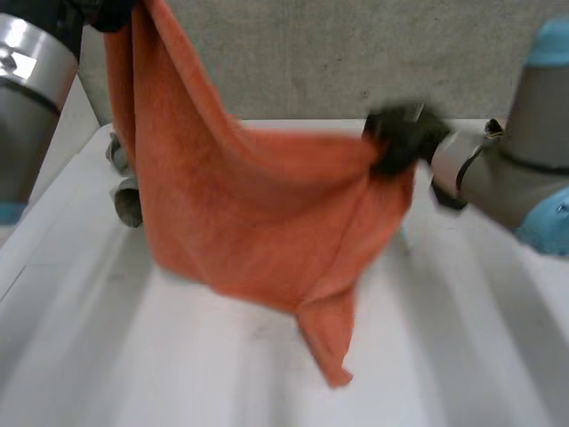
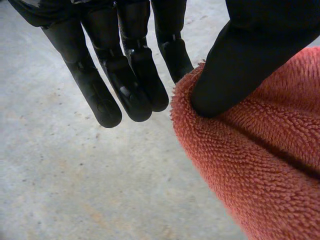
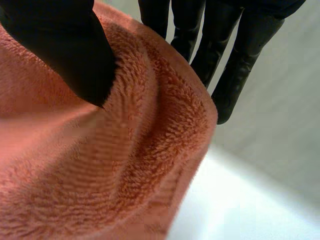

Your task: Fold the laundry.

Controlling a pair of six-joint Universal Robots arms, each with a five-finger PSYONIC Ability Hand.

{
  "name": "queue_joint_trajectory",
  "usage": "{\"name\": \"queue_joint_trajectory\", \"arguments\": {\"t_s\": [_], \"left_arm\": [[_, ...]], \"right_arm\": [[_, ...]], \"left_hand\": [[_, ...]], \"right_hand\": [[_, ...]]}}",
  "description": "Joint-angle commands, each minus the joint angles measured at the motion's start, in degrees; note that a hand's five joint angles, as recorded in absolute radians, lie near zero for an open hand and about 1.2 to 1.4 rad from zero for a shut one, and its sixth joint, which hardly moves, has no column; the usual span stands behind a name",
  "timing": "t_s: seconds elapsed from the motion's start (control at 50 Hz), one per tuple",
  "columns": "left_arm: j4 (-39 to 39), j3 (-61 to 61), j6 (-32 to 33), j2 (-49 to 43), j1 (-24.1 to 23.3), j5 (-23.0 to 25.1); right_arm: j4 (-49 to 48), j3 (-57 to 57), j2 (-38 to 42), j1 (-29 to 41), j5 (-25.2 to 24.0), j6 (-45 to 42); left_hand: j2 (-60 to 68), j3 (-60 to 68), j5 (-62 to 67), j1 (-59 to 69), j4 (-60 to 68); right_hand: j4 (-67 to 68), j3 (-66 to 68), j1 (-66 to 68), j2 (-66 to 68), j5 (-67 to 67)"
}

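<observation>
An orange terry towel (image 1: 249, 205) hangs in the air above the white table (image 1: 133, 356), its lowest corner dangling close to the tabletop. My left hand (image 1: 111, 13) holds its top corner high at the left. In the left wrist view the thumb (image 2: 235, 65) presses the towel (image 2: 260, 165) against a finger, and the other fingers stay straight. My right hand (image 1: 400, 138) grips the towel's right edge lower down, near the table's far side. There the thumb (image 3: 65, 45) pinches the towel (image 3: 100, 170) against the fingers behind it.
A grey wall (image 1: 356, 53) stands behind the table's far edge. Grey fittings (image 1: 127, 203) sit at the table's left side, partly behind the towel. My left arm (image 1: 27, 98) and right arm (image 1: 524, 169) flank the table.
</observation>
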Motion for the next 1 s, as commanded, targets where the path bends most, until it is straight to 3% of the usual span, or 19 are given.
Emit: {"name": "queue_joint_trajectory", "arguments": {"t_s": [0.02,0.06,0.14,0.34,0.4,0.44,0.52,0.58,0.8,1.0], "left_arm": [[4.74,16.17,0.27,-9.73,0.49,-5.4],[7.46,17.59,0.01,-10.0,0.58,-8.66],[10.02,13.13,-0.26,-9.39,-0.12,-10.34],[10.99,-16.04,-0.08,-3.06,-2.67,-6.74],[11.77,-24.93,0.53,-3.5,-3.03,-4.63],[12.74,-29.05,0.88,-4.54,-3.11,-4.1],[12.92,-31.27,2.28,-7.79,-3.2,-4.27],[12.74,-31.27,3.17,-8.33,-2.85,-4.36],[12.48,-32.59,2.73,-5.61,-1.45,-4.62],[11.78,-32.77,2.73,-5.7,-0.39,-4.54]], "right_arm": [[-29.84,4.18,-10.23,-0.63,8.38,-8.52],[-35.83,7.7,-12.07,-0.8,8.74,-10.63],[-33.31,12.27,-14.63,-0.8,8.39,-14.5],[-20.38,30.35,-14.28,-0.72,7.6,-18.46],[-21.51,34.94,-13.06,-0.72,6.54,-18.46],[-23.89,38.28,-9.63,-0.89,3.3,-18.63],[-24.42,39.79,-4.0,-1.5,0.74,-18.9],[-22.76,39.7,-2.59,-3.69,0.91,-18.11],[-17.48,39.88,-2.94,-14.41,0.3,-6.7],[-7.2,40.14,-3.03,-19.78,-3.12,-6.15]], "left_hand": [[11.34,11.68,14.03,14.42,11.14],[11.34,11.68,14.03,14.42,11.14],[11.34,11.68,14.03,14.42,11.14],[11.34,11.68,14.03,14.42,11.14],[11.34,11.68,14.03,14.42,11.14],[11.34,11.68,14.03,14.42,11.14],[11.34,11.68,14.03,14.42,11.14],[11.34,11.68,14.03,14.42,11.14],[11.34,11.68,14.03,14.42,11.14],[11.34,11.68,14.03,14.42,11.14]], "right_hand": [[12.21,12.02,23.4,12.8,13.54],[12.21,12.02,23.4,12.8,13.54],[12.21,12.02,23.4,12.8,13.54],[12.21,12.02,23.4,12.8,13.54],[12.21,12.02,23.4,12.8,13.54],[12.1,11.91,23.3,12.69,13.43],[-6.34,-6.54,4.85,-5.76,-5.01],[-33.7,-33.9,-22.51,-33.11,-32.37],[-39.71,-39.91,-28.52,-39.12,-38.38],[-34.66,-34.86,-23.47,-34.08,-33.33]]}}
